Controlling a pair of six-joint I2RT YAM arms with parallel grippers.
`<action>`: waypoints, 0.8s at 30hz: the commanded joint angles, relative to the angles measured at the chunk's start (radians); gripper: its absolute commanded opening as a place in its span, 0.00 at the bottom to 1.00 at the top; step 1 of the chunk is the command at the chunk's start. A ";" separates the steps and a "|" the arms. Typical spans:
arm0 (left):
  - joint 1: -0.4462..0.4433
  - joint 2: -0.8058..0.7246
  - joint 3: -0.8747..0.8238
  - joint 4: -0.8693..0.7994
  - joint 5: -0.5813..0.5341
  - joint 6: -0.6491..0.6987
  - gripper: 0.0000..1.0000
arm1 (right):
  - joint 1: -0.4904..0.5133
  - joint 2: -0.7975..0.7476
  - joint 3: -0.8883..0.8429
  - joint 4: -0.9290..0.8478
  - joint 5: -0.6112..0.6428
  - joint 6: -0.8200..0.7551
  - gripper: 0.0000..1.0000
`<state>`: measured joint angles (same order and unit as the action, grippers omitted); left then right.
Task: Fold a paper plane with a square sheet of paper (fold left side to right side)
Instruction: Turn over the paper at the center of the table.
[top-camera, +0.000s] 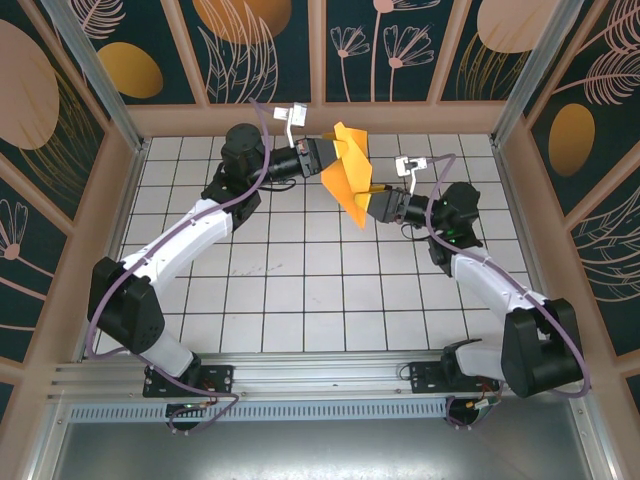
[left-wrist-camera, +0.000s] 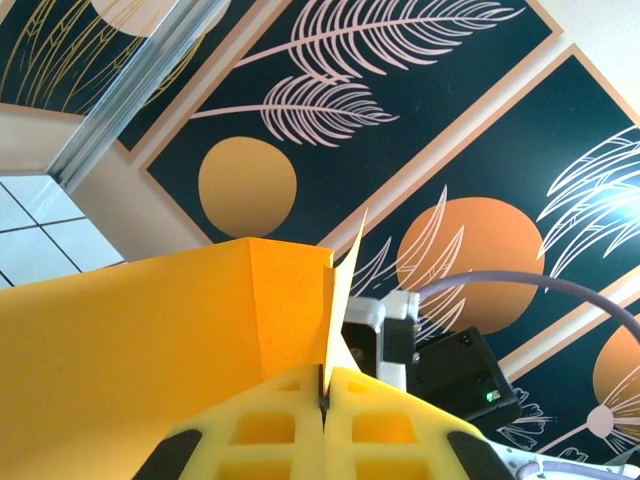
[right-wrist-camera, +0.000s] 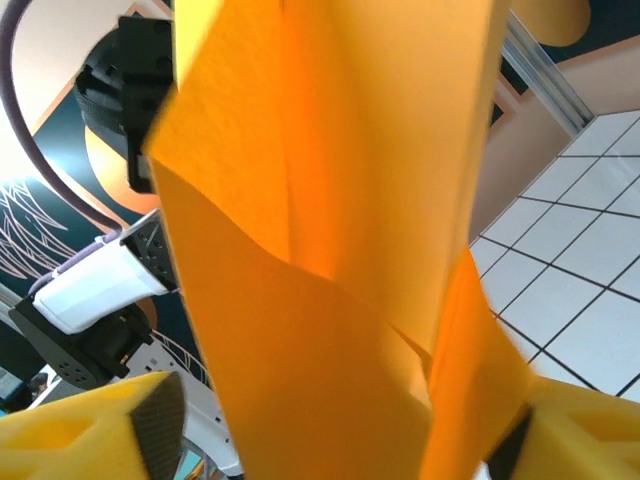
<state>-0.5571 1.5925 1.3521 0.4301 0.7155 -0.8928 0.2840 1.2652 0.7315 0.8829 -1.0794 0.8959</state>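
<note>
A: Is there any word, number or brand that one can read here?

B: No, nothing can be read. The orange paper (top-camera: 345, 175) is plain on the sides that show. The wall panels (top-camera: 400, 40) carry only drawn leaves, flowers and round shapes, not letters.

A: And the small parts on the arms?

B: The white part (right-wrist-camera: 95, 285) looks blank. The black box (left-wrist-camera: 465, 375) has a little green light (left-wrist-camera: 488, 396), but no sign I can make out.
</note>
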 joint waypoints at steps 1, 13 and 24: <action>0.002 -0.011 -0.017 0.054 0.022 -0.017 0.00 | -0.005 -0.004 0.051 -0.004 -0.016 -0.040 0.69; 0.003 -0.007 -0.037 0.040 0.009 -0.010 0.07 | -0.016 -0.041 0.066 -0.182 0.028 -0.162 0.26; 0.014 -0.233 -0.075 -0.361 -0.414 0.308 0.62 | 0.009 -0.125 0.178 -0.826 0.335 -0.562 0.11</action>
<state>-0.5533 1.4780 1.2991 0.1753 0.4816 -0.7105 0.2779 1.1831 0.8398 0.3305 -0.9123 0.5201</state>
